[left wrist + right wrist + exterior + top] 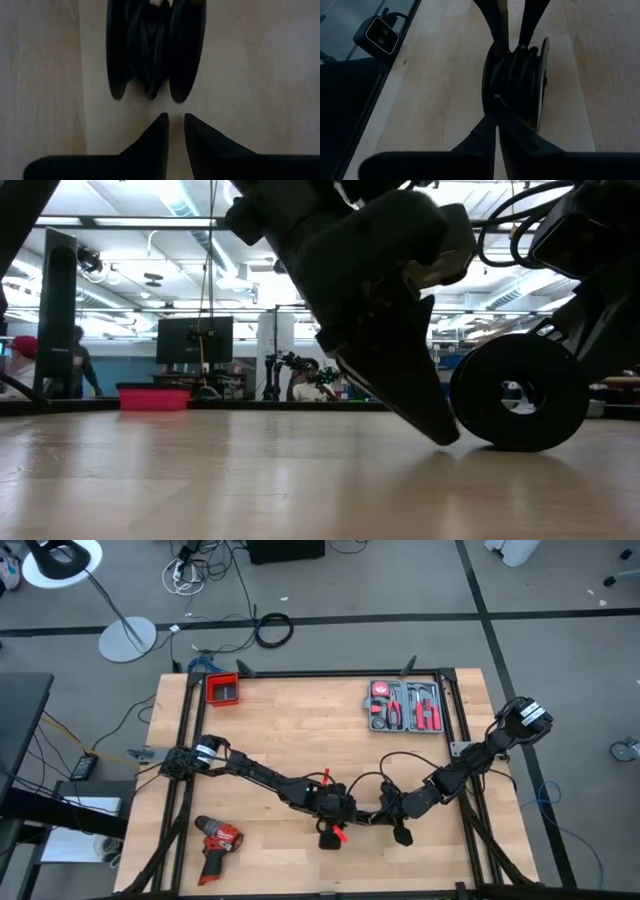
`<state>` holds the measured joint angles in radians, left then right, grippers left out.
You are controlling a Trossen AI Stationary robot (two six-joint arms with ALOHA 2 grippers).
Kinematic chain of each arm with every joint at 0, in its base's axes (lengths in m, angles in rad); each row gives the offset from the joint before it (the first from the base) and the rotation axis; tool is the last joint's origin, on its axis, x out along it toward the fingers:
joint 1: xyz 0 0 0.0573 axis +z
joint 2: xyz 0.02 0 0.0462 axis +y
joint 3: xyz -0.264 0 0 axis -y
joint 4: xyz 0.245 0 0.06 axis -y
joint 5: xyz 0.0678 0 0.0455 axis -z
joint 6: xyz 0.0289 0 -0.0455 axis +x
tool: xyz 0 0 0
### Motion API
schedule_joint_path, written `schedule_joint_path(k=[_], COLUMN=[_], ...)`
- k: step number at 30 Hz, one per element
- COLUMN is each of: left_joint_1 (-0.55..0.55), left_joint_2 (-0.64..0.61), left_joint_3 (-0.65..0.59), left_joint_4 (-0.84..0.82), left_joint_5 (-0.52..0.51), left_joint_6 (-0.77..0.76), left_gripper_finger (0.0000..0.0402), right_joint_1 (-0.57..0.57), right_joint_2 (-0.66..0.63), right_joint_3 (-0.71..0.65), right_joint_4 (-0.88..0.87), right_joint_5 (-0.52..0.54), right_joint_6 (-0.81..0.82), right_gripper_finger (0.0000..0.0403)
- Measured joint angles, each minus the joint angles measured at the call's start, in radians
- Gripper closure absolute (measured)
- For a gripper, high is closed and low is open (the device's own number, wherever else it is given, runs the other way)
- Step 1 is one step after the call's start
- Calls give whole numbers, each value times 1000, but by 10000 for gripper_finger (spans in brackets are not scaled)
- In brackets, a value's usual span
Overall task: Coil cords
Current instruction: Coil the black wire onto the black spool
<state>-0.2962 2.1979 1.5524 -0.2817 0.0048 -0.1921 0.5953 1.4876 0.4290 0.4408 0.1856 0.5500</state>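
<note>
Right gripper nearly closed, pinching thin black cord wound on black flanged spool, near front table edge. Left gripper narrow, empty, just short of spool. Risk: upright spool rolling off, unwinding turns.

Table: pale wood planks, black frame. Drill: red with black; bin: red; tool case: grey, red-handled tools. Spool and cord: black.
</note>
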Motion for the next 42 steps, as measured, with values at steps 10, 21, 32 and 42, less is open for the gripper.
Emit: schedule_joint_path(k=[10, 21, 32, 42], left_joint_1=[0, -8, -31, -41], left_joint_2=[-47, -115, -116, -117], left_joint_3=[0, 1, 1, 89], left_joint_4=[-89, -105, -132, -153], left_joint_5=[-8, -36, -38, -42], left_joint_6=[0, 5, -3, 33], left_gripper_finger=[339, 339, 339, 339], right_joint_1=[0, 0, 1, 1], right_joint_2=[0, -1, -1, -112], right_joint_3=[0, 0, 0, 0], right_joint_4=[3, 13, 13, -54], right_joint_5=[-4, -7, -29, -45], right_joint_6=[0, 1, 7, -1], right_gripper_finger=[378, 378, 378, 378])
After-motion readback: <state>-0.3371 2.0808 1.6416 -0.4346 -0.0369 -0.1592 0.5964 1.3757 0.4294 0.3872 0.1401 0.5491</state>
